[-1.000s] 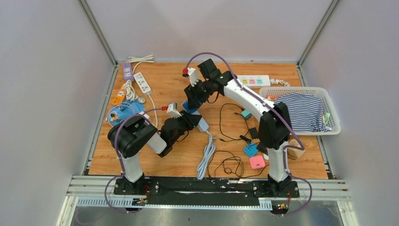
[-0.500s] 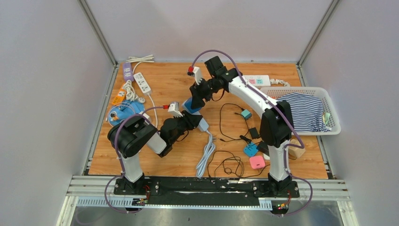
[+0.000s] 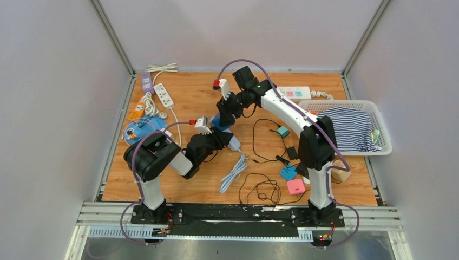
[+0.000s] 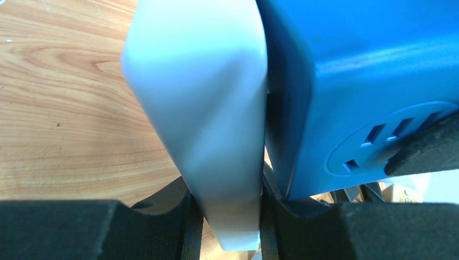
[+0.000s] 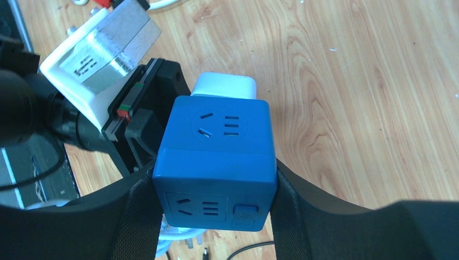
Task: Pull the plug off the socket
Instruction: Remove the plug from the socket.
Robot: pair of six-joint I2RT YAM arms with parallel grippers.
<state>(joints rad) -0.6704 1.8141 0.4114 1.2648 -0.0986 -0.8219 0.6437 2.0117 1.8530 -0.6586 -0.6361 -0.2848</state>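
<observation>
Gripping the blue socket cube (image 5: pixel 216 162) in the right pincer (image 5: pixel 214 189), with 1 black finger on each of 2 opposite faces, narrowed to the cube's width. Held above the counter (image 3: pixel 189 103), near its middle. Showing 2 outlet faces to the right wrist camera, plus a small button on the lower one.

Clamping the white power strip in the left pincer (image 4: pixel 233 216), narrowed onto its 2 flat sides, just beside the cube. Pressed close against 1 face of the cube, with only a thin dark seam between. Cannot tell whether the cube is seated or free, with the prongs out of sight. Meeting the cube from the near-left, opposite the right pincer reaching in from the far side.

Trailing a pale cable (image 3: pixel 233 173) from the power strip toward the near edge, nearer than the cube.

Lying near-right of the cube: thin black wires (image 3: pixel 265 189), a teal block (image 3: pixel 288 172), a pink block (image 3: pixel 295 186). Well to the right of the cube: a white basket (image 3: pixel 352 102) with a striped cloth (image 3: pixel 349 127) inside. Well to the left of the cube: power strips (image 3: pixel 162 95) and a blue disc (image 3: pixel 142 130).
</observation>
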